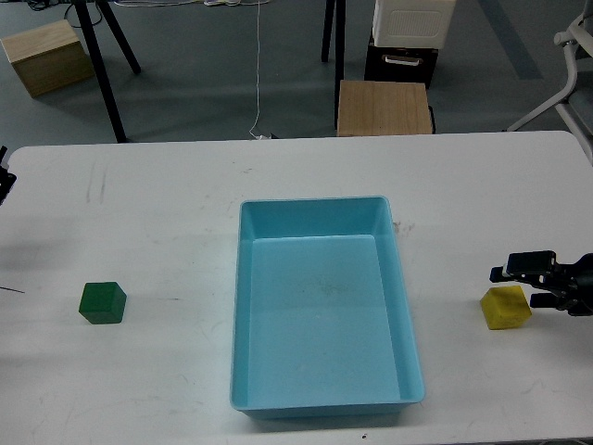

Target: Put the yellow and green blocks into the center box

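Observation:
The green block (102, 302) sits on the white table (167, 213) at the left, well apart from the light blue box (323, 304), which is empty. The yellow block (506, 308) sits on the table at the right. My right gripper (526, 284) comes in from the right edge, open, its fingers just above the yellow block's far right side; I cannot tell if they touch it. Only a small dark tip of my left gripper (4, 181) shows at the left edge, far from the green block.
Beyond the table's far edge stand a wooden stool (384, 108), black stand legs (104, 65), a wooden box (44, 56) and a white chair base (565, 83). The box takes up the table's middle.

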